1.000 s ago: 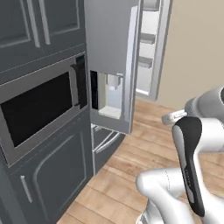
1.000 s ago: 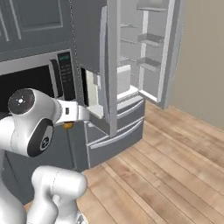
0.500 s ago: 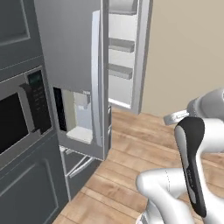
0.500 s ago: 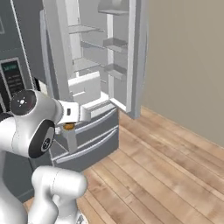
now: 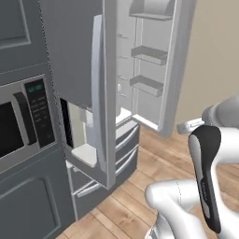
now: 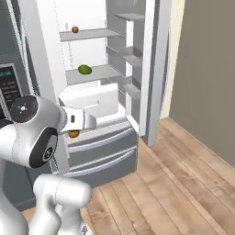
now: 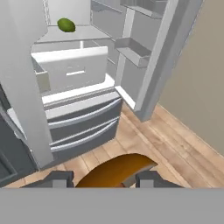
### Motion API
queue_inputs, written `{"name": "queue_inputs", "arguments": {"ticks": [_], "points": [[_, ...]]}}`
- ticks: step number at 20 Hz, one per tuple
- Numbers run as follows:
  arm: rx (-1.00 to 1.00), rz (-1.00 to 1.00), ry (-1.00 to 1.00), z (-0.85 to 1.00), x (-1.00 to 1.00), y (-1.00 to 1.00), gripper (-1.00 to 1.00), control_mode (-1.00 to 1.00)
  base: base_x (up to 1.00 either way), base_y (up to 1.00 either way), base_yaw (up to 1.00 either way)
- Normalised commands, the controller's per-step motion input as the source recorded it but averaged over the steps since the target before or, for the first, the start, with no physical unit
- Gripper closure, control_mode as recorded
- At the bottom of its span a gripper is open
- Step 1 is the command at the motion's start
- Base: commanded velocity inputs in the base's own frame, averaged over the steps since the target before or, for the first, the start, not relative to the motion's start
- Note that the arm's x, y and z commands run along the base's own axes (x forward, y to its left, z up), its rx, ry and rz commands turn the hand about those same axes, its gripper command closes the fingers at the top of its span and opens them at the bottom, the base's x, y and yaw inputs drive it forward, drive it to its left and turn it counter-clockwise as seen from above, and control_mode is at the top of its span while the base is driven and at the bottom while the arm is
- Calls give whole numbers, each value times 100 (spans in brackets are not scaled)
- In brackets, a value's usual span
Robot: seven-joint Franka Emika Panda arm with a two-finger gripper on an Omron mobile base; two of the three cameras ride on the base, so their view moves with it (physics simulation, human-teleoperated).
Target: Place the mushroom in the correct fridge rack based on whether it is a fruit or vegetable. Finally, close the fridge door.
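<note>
Moved: base has swung toward the open fridge, whose shelves now face the cameras.
Green item point(image 6: 84, 69): on middle shelf.
Gripper point(image 7: 105, 178): fingers closed around brown mushroom point(image 7: 114, 170).
Fridge door point(image 6: 153, 69): standing wide open, right.

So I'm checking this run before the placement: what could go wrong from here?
1. The hand holds the brown mushroom low, still well short of the fridge; carrying it in low could clip the pulled-out white bin.
2. The shelves hold a green item and a small brown item; it could choose the wrong one.
3. The fridge door is wide open, far from the hand.
</note>
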Motion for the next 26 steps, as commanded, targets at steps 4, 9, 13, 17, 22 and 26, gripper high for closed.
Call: {"name": "queue_inputs", "arguments": {"ticks": [4, 9, 13, 17, 22, 26], "points": [[0, 0, 0, 0, 0, 0, 100, 100, 26, -84, 54], [0, 0, 0, 0, 0, 0, 100, 100, 24, -78, 49], [0, 0, 0, 0, 0, 0, 100, 100, 38, -31, 34], [0, 0, 0, 0, 0, 0, 100, 100, 46, -11, 30], [0, 0, 0, 0, 0, 0, 100, 100, 48, -21, 29], [0, 0, 0, 0, 0, 0, 100, 100, 43, -65, 27]]}}
